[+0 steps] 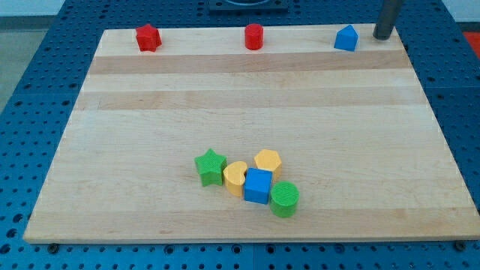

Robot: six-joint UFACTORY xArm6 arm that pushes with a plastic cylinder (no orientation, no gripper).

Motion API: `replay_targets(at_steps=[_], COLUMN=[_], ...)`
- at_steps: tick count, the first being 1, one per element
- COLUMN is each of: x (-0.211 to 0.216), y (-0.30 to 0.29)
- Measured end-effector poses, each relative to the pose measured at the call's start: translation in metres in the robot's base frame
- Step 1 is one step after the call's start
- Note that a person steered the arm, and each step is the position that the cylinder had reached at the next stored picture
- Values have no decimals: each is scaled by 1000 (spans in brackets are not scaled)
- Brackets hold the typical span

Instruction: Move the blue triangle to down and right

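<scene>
My tip [383, 36] sits at the board's [247, 97] top-right corner; it's a bare rod, touching no block. Blue triangle [346, 38] is just to its view-left, w/ a small gap. Red blocks [253, 37] [148, 38] lie farther left along the top edge. Green star [211, 166] & the rest of the cluster are well below-left.

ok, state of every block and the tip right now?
my tip: at the board's top right corner, right of the blue triangle, small gap, not touching.
blue triangle: top edge, alone, untouched.
red cylinder: top edge, middle, alone.
red star: top edge, left, alone.
green star: left end of the bottom cluster.
yellow heart: in the cluster, against the blue cube.
yellow hexagon: cluster top.
blue cube: cluster centre.
green cylinder: cluster's lower right.
</scene>
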State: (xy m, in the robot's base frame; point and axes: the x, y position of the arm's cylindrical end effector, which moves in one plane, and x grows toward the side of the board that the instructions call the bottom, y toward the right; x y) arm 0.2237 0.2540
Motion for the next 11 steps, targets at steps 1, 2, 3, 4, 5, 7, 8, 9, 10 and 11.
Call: replay_targets(at_steps=[1, 2, 3, 4, 5, 7, 8, 9, 10, 11], x=[0, 0, 8, 21, 40, 89, 93, 103, 125, 126], y=[-24, -51, -73, -92, -114, -156, -186, -215, -223, -218])
